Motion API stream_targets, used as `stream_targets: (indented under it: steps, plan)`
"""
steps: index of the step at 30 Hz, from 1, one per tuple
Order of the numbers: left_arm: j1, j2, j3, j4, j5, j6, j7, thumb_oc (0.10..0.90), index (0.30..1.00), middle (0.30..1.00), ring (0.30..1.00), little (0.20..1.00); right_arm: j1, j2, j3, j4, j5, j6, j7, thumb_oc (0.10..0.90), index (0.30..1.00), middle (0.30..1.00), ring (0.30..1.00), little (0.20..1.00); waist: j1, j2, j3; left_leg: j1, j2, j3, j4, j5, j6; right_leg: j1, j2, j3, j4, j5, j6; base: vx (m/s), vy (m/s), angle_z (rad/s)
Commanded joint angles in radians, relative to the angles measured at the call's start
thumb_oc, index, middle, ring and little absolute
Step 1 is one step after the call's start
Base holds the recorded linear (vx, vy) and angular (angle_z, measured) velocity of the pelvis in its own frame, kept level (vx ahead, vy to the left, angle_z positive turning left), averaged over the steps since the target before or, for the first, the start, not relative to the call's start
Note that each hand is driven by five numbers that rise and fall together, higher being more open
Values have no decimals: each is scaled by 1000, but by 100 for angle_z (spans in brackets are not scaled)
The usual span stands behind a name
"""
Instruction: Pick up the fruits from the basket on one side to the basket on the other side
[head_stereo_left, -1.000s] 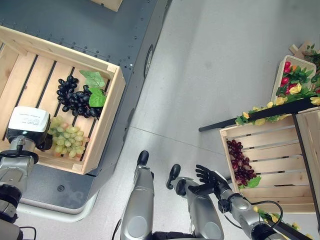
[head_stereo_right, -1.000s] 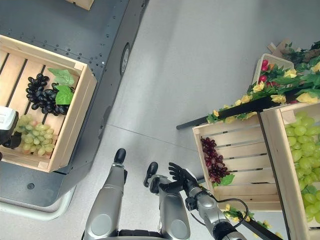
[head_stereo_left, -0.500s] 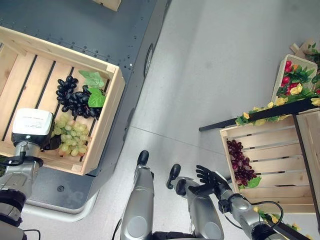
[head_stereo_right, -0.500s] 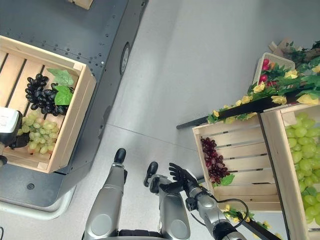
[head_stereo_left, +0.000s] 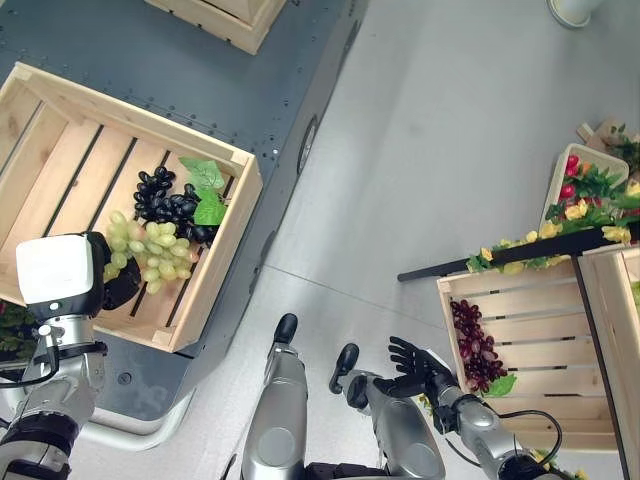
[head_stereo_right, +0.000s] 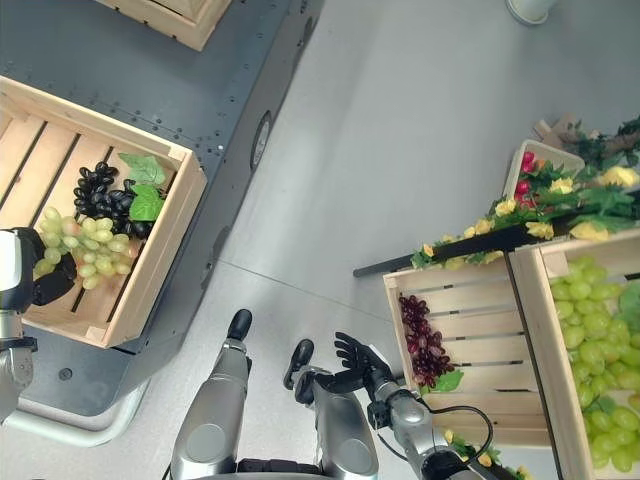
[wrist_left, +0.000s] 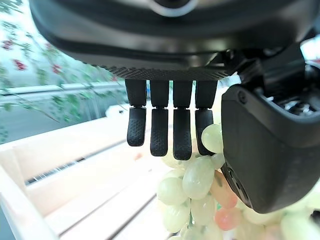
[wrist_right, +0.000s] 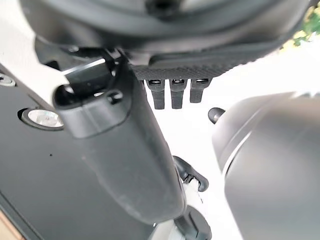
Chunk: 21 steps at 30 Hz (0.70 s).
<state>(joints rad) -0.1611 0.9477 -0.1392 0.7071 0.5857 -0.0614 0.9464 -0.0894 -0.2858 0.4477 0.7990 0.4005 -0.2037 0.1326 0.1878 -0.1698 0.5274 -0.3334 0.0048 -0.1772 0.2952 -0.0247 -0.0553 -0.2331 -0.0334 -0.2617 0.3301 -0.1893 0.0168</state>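
Four dark fingers (wrist_left: 160, 132) and the thumb of the left hand (head_stereo_left: 110, 283) are pinching the green grape bunch (head_stereo_left: 150, 252), lifting it inside the left wooden crate (head_stereo_left: 232, 232) beside the black grapes (head_stereo_left: 165, 204). Across open floor (head_stereo_left: 420, 150), the right crate (head_stereo_left: 520, 395) is holding red grapes (head_stereo_left: 472, 342), offering bare slats, while the right hand (head_stereo_left: 415, 362) is hanging spread and empty.

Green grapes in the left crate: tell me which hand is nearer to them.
Left. The left hand is in the left crate with fingers and thumb curled on the green grapes. The right hand hangs open over the floor, beside the right-side crate.
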Motion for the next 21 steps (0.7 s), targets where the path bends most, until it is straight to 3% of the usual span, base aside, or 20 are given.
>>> stream_targets:
  steps: [1,15,19,21]
  plan:
    - [-18,33,130,-94,-17,-13,130,400,300,300,300,300,74,-33,-23,-62,27,-32,-28,800,900,900,900,900,8,17,-52,15,-92,43,-79,12,60,65,44,-21,-66,39,-22,64,-36,13]
    - [104,3,195,-200,-12,12,140,400,300,300,300,300,131,-37,-55,-141,9,-77,-27,800,900,900,900,900,11,28,-145,136,-93,-14,-220,55,51,169,41,-21,-185,65,-7,58,-21,5]
    - [152,-3,214,-228,24,-2,129,400,300,300,300,300,146,-69,-46,-274,19,-115,-19,800,900,900,900,900,12,31,-180,169,-87,-28,-276,80,42,195,37,-21,-219,82,2,51,-20,6]
    - [185,0,222,-258,50,-5,116,400,300,300,300,300,151,-120,-37,-427,20,-123,-3,800,900,900,900,900,12,33,-205,182,-84,-34,-312,100,36,213,33,-22,-247,94,9,39,-25,3]
